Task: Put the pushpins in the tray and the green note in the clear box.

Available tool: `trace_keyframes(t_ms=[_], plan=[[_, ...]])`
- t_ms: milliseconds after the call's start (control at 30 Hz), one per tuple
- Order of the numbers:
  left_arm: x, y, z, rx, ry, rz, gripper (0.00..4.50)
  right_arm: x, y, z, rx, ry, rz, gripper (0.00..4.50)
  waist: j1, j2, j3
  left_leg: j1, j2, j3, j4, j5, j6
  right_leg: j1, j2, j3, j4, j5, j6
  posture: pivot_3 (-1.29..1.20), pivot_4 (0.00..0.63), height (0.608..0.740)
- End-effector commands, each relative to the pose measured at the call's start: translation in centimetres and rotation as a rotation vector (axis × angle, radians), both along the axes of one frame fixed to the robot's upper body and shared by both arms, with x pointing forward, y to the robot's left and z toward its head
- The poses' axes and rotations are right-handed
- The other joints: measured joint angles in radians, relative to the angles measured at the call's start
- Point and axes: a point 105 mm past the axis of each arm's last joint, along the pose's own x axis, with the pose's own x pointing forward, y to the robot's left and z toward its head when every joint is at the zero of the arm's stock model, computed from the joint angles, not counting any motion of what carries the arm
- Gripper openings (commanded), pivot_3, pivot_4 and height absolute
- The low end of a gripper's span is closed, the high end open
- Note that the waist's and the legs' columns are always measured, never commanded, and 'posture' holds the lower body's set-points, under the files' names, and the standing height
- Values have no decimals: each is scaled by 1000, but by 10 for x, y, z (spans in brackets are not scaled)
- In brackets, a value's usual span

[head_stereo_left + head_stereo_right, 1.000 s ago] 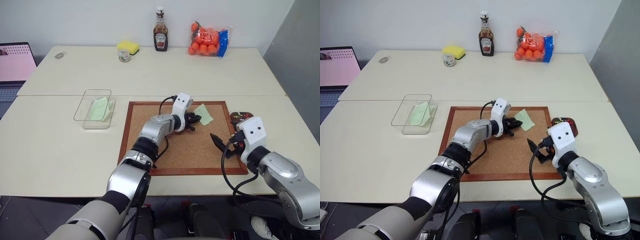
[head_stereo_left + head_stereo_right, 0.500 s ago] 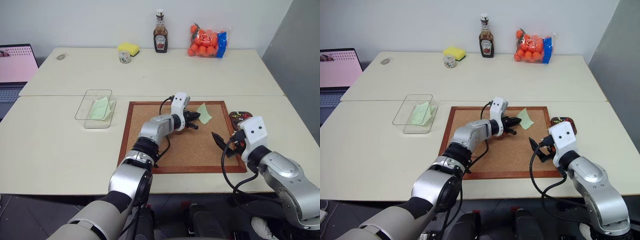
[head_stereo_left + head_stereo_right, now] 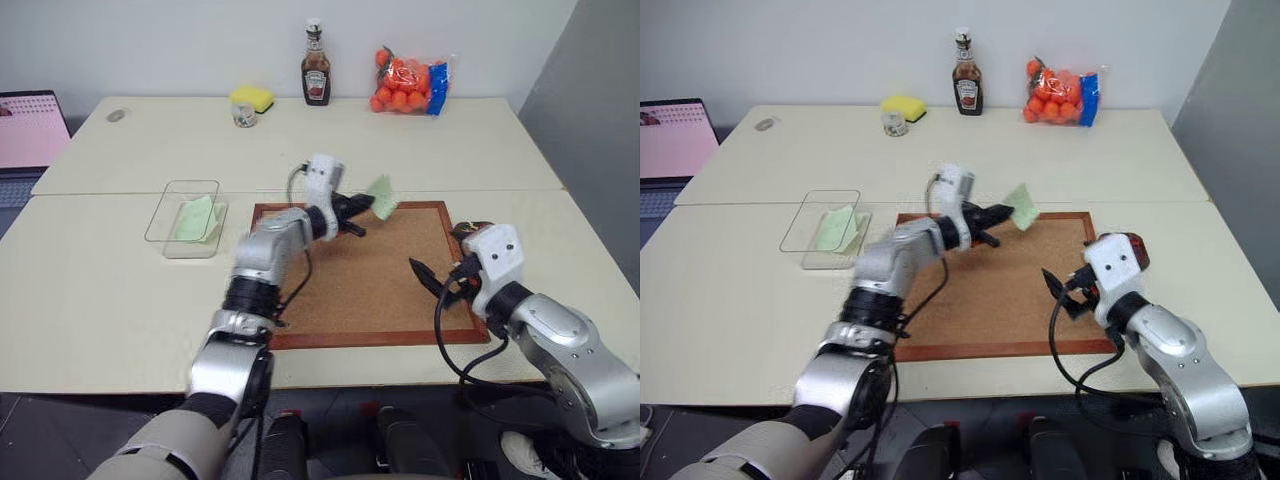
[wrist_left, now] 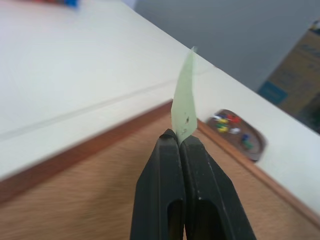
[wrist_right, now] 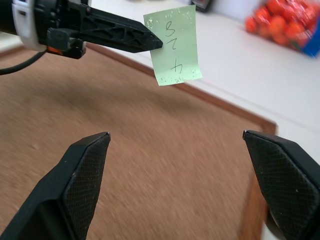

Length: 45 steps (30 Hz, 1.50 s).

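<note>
1. The work surface is 2 pale cream tables [image 3: 120,290] pushed together, with a seam running between them; a plain white wall stands behind the far table.
2. A wood-framed corkboard [image 3: 370,290] lies flat on the near table.
3. The left gripper [image 3: 362,210] is clamped on one edge of the green note [image 3: 381,196], holding it in the air above the far edge of the corkboard; in the right wrist view the note [image 5: 174,44] hangs clear of the board and bears handwritten marks.
4. The right gripper [image 5: 180,185] has its fingers spread wide and holds nothing, low over the right part of the corkboard.
5. The clear box [image 3: 185,216] sits on the table left of the corkboard, well apart from the held note, with another pale green slip [image 3: 197,218] inside.
6. The tray [image 4: 239,135] lies just beside the corkboard's right edge, with the pushpins [image 4: 227,123] in it.
7. On the far table stand a ketchup bottle [image 3: 315,66], a yellow sponge [image 3: 251,97], a small jar [image 3: 243,115] and a bag of oranges [image 3: 409,83].
8. A laptop [image 3: 32,130] with a pink screen sits at the far left.
</note>
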Motion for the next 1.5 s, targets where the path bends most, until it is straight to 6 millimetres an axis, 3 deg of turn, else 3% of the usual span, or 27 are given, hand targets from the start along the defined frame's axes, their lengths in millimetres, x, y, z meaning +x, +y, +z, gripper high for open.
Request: trace_keyframes(t_ms=[33, 267, 367, 500, 667, 933, 1033, 1400, 1500], plan=[[4, 54, 27, 78, -113, 195, 49, -1, 29, 22, 27, -94, 173, 4500, 4, 0, 0, 0, 0, 0, 0, 0, 0, 0, 0, -1, 0, 0, 0, 0, 150, 740], [-13, 141, 50, 243, -180, 488, 49, 1, 58, 33, -5, -130, 424, 4500, 15, 0, 0, -2, -1, 0, 2, 0, 0, 0, -2, -1, -1, 0, -1, 0, 150, 740], [-22, 174, 45, 295, -156, 598, 49, 6, 67, 39, -10, -143, 481, 4500, 16, 0, 0, -2, -1, 0, 2, 0, 0, 0, -2, -1, -1, 1, -1, 0, 150, 740], [-33, 202, 28, 323, -103, 698, 49, 8, 81, 42, 7, -119, 578, 4500, 15, 0, 0, -1, 0, 0, 2, 0, 0, 0, -2, -1, 0, 1, -2, 0, 150, 740], [-34, 210, 11, 328, -53, 749, 49, 10, 91, 38, -38, -112, 634, 4500, 19, -1, 0, -2, 0, -1, 3, 0, 0, 0, -3, -2, -1, 3, -5, 0, 150, 740], [-38, 225, 11, 327, -52, 852, 49, 12, 95, 33, -68, -93, 653, 4500, 17, -1, 0, -2, 0, -1, 3, 0, 0, 0, -3, -1, 0, 3, -5, 0, 150, 740], [-41, 224, 13, 309, -67, 859, 535, 11, 95, 32, -67, -79, 660, 4500, 16, -1, 0, -2, 0, -1, 3, 0, 0, 0, -3, -1, 0, 3, -6, 0, 150, 740], [-48, 222, 21, 269, -103, 894, 2984, 10, 96, 33, -71, -71, 668, 4500, 17, -1, 0, -2, 0, -1, 3, 0, 0, 0, -3, -1, 0, 3, -6, 0, 150, 740], [-46, 208, 34, 203, -176, 836, 3634, 12, 94, 35, -60, -85, 645, 4500, 17, -1, 0, -2, 0, -1, 3, 0, 0, 0, -3, -1, 0, 3, -6, 0, 150, 740]])
